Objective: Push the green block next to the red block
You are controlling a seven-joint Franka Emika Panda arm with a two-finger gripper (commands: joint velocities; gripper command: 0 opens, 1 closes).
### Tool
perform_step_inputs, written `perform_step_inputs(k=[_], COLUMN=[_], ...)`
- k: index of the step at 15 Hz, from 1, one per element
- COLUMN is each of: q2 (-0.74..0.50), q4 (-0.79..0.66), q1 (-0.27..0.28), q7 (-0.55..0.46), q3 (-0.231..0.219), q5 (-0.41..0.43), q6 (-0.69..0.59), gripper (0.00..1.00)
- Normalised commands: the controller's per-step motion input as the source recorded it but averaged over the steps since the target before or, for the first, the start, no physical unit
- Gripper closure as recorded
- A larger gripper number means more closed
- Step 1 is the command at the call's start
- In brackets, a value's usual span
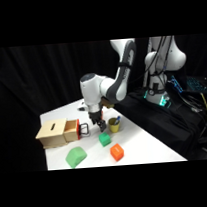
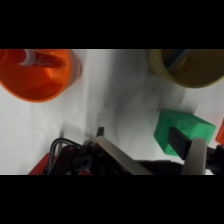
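A: Where is the tool [image 1: 100, 125] just now?

B: Low over the bench [image 1: 144, 147], just behind the green block [image 1: 104, 139]. In the wrist view one finger [image 2: 178, 142] lies against the near face of that block, with the other off to its left, so the jaws stand parted and hold nothing.

A: And the red block [image 1: 116, 152]?

B: On the bench a little beyond the green one, toward the front edge, near but apart from it.

A: So which step is this?

B: I judge it the start of the push. Next it calls for a steady shove toward the red block, stopping once the two sit side by side. The yellow cup [image 1: 113, 124] stands to the right of the tool, clear of that path.
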Motion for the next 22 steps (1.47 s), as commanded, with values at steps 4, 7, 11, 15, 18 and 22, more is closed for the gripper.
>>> perform_step_inputs(k=[4, 7, 11, 15, 18, 22], q2=[0.17, 0.13, 0.07, 0.08, 0.13, 0.09], q4=[0.08, 0.09, 0.09, 0.12, 0.17, 0.18], q1=[-0.104, -0.069, 0.042, 0.200, 0.206, 0.043], q7=[-0.18, -0.15, -0.06, 0.06, 0.11, 0.06], q3=[0.105, 0.107, 0.095, 0.065, 0.032, -0.001], q5=[0.065, 0.038, -0.009, -0.079, -0.112, -0.072], q6=[0.21, 0.15, 0.09, 0.03, -0.02, -0.13], gripper=[0.00, 0.00, 0.00, 0.00, 0.00, 0.00])
